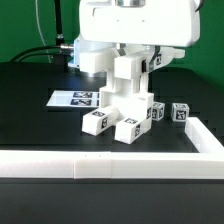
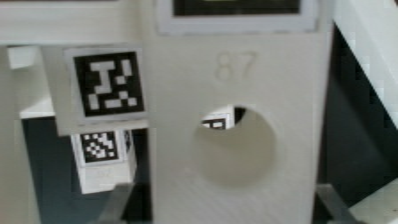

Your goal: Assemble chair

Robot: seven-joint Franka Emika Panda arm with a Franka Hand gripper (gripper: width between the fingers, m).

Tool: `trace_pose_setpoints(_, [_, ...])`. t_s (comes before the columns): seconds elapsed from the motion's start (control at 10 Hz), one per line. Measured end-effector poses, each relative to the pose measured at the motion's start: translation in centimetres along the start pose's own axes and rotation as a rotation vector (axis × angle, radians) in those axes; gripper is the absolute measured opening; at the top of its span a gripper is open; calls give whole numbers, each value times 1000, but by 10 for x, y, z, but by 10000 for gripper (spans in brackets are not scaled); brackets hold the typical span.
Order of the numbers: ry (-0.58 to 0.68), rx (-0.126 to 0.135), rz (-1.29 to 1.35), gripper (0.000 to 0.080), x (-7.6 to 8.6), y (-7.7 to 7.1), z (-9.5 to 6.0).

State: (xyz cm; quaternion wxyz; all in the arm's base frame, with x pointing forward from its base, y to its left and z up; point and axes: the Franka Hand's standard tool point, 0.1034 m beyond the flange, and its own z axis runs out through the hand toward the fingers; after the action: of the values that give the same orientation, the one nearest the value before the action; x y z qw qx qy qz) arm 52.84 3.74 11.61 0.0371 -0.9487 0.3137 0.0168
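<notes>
In the exterior view my gripper (image 1: 135, 60) hangs over the middle of the table, shut on a level white chair panel (image 1: 124, 78). Below the panel stands the partly joined chair (image 1: 125, 115), a cluster of white blocks with black-and-white tags. The wrist view is filled by the same panel (image 2: 231, 110), which has a round hole and an embossed number. My gripper (image 2: 228, 205) clamps it, one finger (image 2: 114, 203) on each side edge. Tagged chair blocks (image 2: 111, 82) show beside the panel, and another tag shows through the hole.
A loose tagged cube (image 1: 180, 112) lies to the exterior view's right of the chair. The marker board (image 1: 72, 98) lies flat on the left. A long white border rail (image 1: 110, 162) runs along the front and up the right side.
</notes>
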Motion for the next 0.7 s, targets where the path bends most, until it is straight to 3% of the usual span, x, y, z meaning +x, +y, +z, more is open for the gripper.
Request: trace_pose_setpoints(0.7, [9,7,11,284,-3,-7,0])
